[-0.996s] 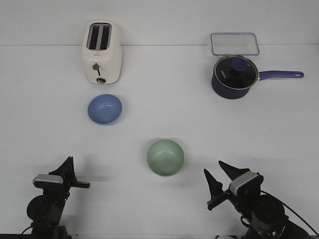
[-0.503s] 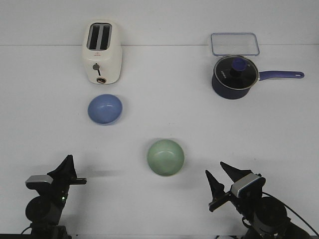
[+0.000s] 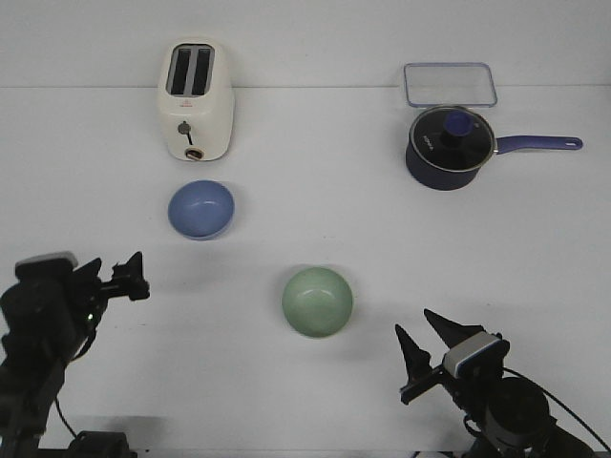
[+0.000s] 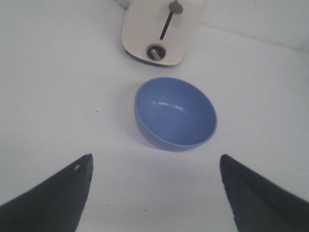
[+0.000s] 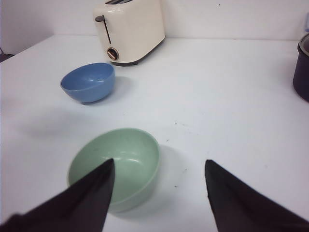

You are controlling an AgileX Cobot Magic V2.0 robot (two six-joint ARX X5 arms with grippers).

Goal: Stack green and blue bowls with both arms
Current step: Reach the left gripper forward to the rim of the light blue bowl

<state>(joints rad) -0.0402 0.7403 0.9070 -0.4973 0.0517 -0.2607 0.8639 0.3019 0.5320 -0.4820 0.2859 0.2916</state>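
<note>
Across the white worktop (image 3: 315,191) the cream toaster (image 3: 195,99) and navy saucepan (image 3: 447,147) stand far back, out of the way. Nearer sit two smooth, matte, round bowls, well apart: the blue bowl (image 3: 200,209) just before the toaster, the green bowl (image 3: 317,301) midway. Each faces one arm, probably for separate grasps. Left pincer (image 4: 154,193) and right pincer (image 5: 157,193) both gape, empty.

Gripper (image 5: 159,193): seen with fingers (image 5: 87,198) spread apart, nothing held.
Green bowl (image 5: 126,162): set upright, partly hidden by one finger.
Blue bowl (image 5: 88,82): placed near the toaster (image 5: 130,31), apart from green.
Pot (image 5: 301,67): cut off at the edge.
</note>
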